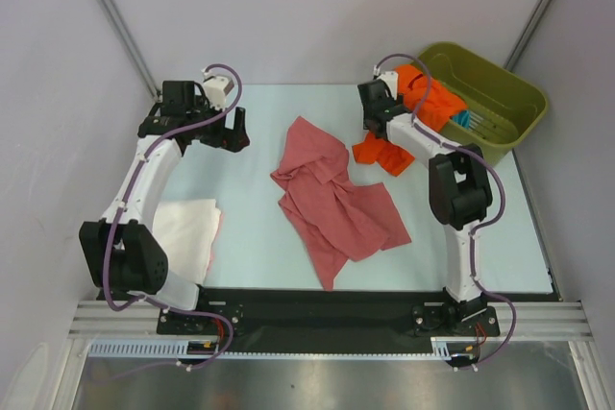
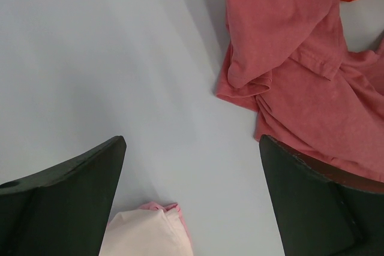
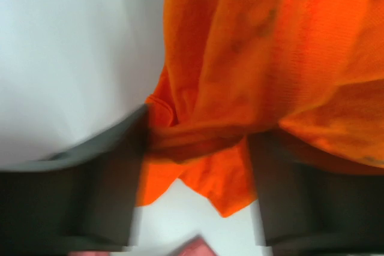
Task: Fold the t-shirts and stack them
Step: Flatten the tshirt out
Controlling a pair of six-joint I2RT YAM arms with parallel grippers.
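Observation:
A salmon-red t-shirt point(image 1: 332, 194) lies crumpled mid-table and also shows in the left wrist view point(image 2: 294, 70). A bright orange t-shirt point(image 1: 432, 101) trails from the bin onto the table. My right gripper point(image 1: 377, 133) is at its lower part. In the right wrist view the fingers stand apart point(image 3: 197, 139) with bunched orange cloth point(image 3: 264, 58) between them. A teal t-shirt point(image 1: 468, 120) lies in the bin. A folded white t-shirt point(image 1: 187, 228) sits at the left point(image 2: 147, 235), with a pink edge under it. My left gripper point(image 1: 233, 132) point(image 2: 192, 142) is open and empty over bare table, left of the salmon shirt.
The olive-green plastic bin point(image 1: 509, 93) stands at the back right corner. Grey walls close in the table's left, back and right. The arm bases sit on a black strip point(image 1: 317, 304) along the near edge.

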